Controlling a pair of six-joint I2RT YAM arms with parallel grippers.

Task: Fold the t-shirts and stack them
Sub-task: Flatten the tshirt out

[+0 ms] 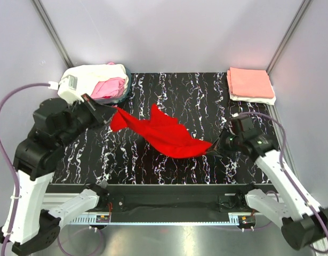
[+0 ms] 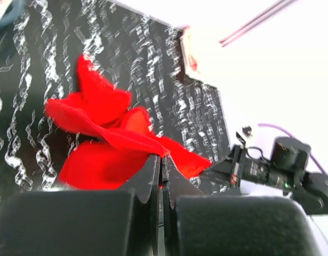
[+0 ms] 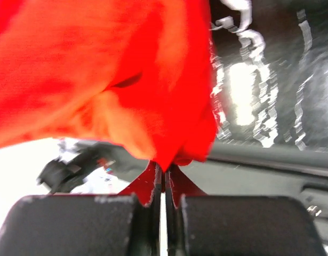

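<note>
Step in hand, as I read it: spreading the red shirt (image 1: 164, 133) out before any fold. I have it pinched at two ends and strung between the arms over the middle of the table (image 1: 206, 96). It hangs as a twisted, bunched band, and I can't tell whether its low middle touches the table.

Left gripper (image 1: 114, 111): jaws closed on the shirt's far-left end. In the left wrist view the left gripper (image 2: 161, 160) has its tips pressed together with red cloth (image 2: 105, 138) caught at the tip line and fanning away from it.

Right gripper (image 1: 213, 148): jaws closed on the shirt's near-right end. In the right wrist view the right gripper (image 3: 165, 170) bites a small point of cloth, with the rest of the shirt (image 3: 100, 80) billowing above. It's a thin bite and looks like a corner or hem, but I can't say which.

Other shirts: an unfolded pile (image 1: 100, 85), white and pink, sits at the far-left corner just behind the left gripper. A folded stack (image 1: 250, 85), salmon over white, sits at the far-right corner, well apart from the red one.

Next move, my call: pull the two grips apart to take out the twist, then lay the shirt flat on the table. The cloth is too rumpled to fold now. The risk is the right pinch slipping under tension, since it holds so little cloth. No fold is done on this shirt yet, and the pile remains to do.
</note>
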